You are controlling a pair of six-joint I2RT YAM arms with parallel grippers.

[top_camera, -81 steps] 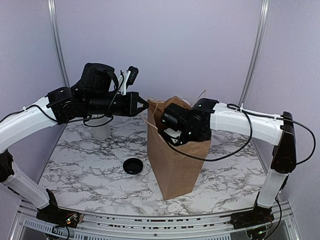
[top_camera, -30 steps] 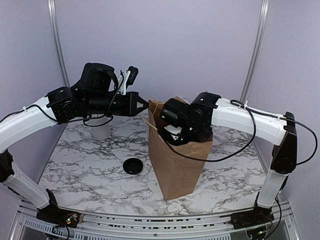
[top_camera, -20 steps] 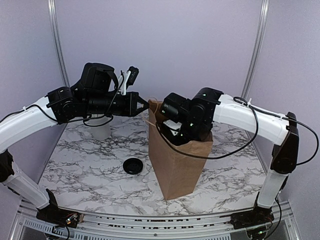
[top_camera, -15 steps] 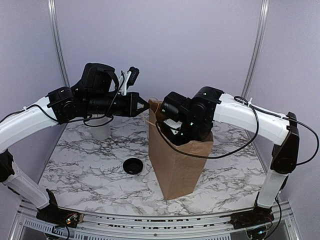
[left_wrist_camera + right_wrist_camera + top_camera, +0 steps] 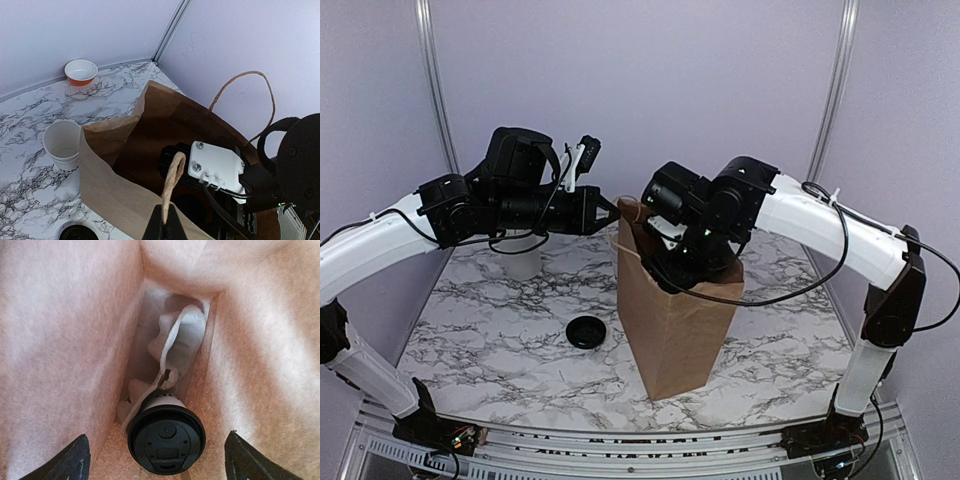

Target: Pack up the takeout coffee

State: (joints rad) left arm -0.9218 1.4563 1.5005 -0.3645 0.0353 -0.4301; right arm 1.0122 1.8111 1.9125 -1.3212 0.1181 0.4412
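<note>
As right gripper gapes, takeout coffee centred between jaws (seemingly clear).

High rear overview, both wrists close on bag

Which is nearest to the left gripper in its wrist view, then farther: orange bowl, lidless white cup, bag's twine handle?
1. twine handle: pinched in the left gripper.
2. lidless white cup: to the left, beside the bag.
3. orange bowl: far back, by the wall.
</note>
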